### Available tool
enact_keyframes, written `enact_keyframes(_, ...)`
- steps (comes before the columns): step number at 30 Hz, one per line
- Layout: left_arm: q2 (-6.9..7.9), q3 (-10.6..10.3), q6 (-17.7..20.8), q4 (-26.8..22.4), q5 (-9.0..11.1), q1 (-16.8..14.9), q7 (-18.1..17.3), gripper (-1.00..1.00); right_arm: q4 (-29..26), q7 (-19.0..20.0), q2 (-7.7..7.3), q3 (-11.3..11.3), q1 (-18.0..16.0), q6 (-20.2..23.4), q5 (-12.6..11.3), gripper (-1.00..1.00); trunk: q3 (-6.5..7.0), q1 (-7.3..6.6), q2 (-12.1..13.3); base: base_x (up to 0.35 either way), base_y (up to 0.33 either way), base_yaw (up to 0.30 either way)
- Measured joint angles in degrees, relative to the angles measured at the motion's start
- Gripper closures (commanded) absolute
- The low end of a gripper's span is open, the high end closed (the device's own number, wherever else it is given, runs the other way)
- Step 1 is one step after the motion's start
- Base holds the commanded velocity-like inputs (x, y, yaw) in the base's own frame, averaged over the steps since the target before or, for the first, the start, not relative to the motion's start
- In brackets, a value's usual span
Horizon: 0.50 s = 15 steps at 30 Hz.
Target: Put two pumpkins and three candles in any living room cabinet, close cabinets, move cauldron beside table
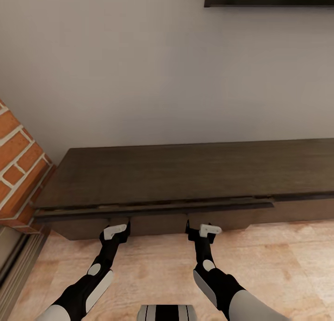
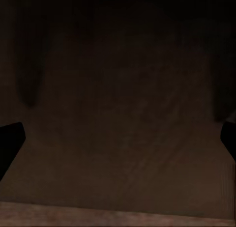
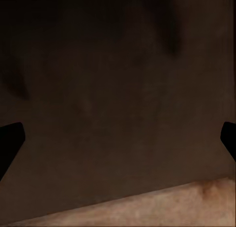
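The cabinet (image 1: 195, 173) stands against the pale wall (image 1: 139, 71), its flat dark top running across the head view, with a brick pillar (image 1: 18, 163) at its left end. Its left drawer front (image 1: 153, 209) sits slightly out from the body. Both arms reach forward over the wood floor (image 1: 287, 265). The left end effector (image 1: 121, 229) and the right end effector (image 1: 195, 229) are both up against the cabinet's lower front, just under the drawer's edge. In each wrist view the dark fingertips (image 2: 10, 141) (image 3: 10, 138) sit far apart at the frame edges, so both end effectors are spread wide, holding nothing, facing dark wood (image 2: 118, 114) (image 3: 118, 99) at close range.
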Motion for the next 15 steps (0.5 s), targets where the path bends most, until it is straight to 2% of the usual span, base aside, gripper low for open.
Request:
enact_keyframes(5,0.0,0.0,0.0,0.0,-0.1,0.1,0.0,-1.0,0.0,0.0,0.0,0.0,0.0,0.0,0.0,-1.0,0.0,0.02,0.0,0.044,0.0,0.0)
enact_keyframes(10,0.0,0.0,0.0,0.0,-0.1,0.2,0.0,-1.0,0.0,0.0,0.0,0.0,0.0,0.0,0.0,-1.0,0.0,-0.01,0.0,0.222,0.0,0.0)
enact_keyframes(15,0.03,-0.1,0.1,0.0,-0.3,1.2,0.1,-1.0,0.0,-0.1,0.01,0.0,0.4,0.0,0.1,-1.0,-0.02,0.01,0.0,0.054,0.0,0.0)
